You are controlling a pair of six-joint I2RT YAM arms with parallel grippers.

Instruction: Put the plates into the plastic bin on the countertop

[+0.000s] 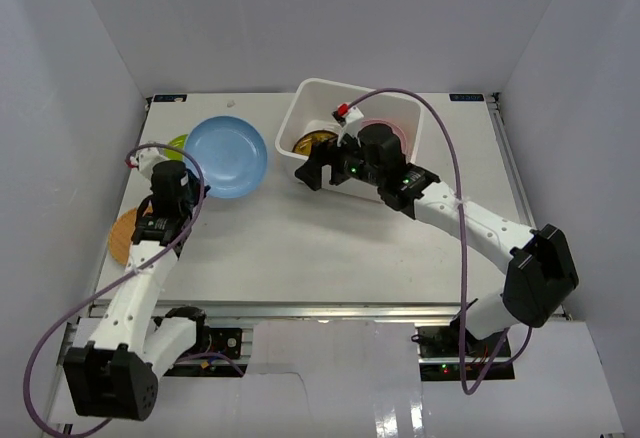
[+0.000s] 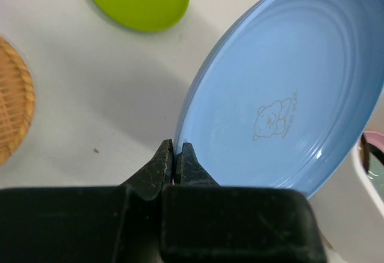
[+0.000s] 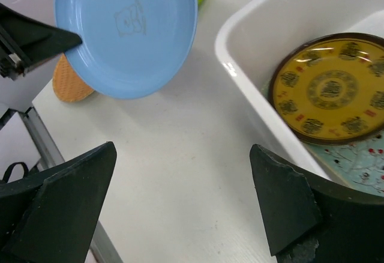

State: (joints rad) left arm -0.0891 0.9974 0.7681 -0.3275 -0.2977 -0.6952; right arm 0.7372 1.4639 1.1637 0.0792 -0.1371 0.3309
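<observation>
Pinching the blue plate (image 2: 288, 89) by its rim, the left gripper (image 2: 177, 155) holds it tilted above the countertop (image 2: 90, 95).
Spread wide, the right gripper (image 3: 180, 182) hangs near one wall of the plastic bin (image 3: 252, 53), brown-gold plate (image 3: 330, 89) inside.

My left gripper (image 1: 203, 190) is closed on the near-left rim of the blue plate (image 1: 228, 156), which hides part of a lime green plate (image 1: 177, 143). An orange woven plate (image 1: 121, 236) lies by my left arm. My right gripper (image 1: 330, 170), jaws wide, hangs at the white bin's (image 1: 300, 110) near wall. A brown-gold plate (image 1: 315, 142) and a pink plate (image 1: 388, 128) lie inside.
</observation>
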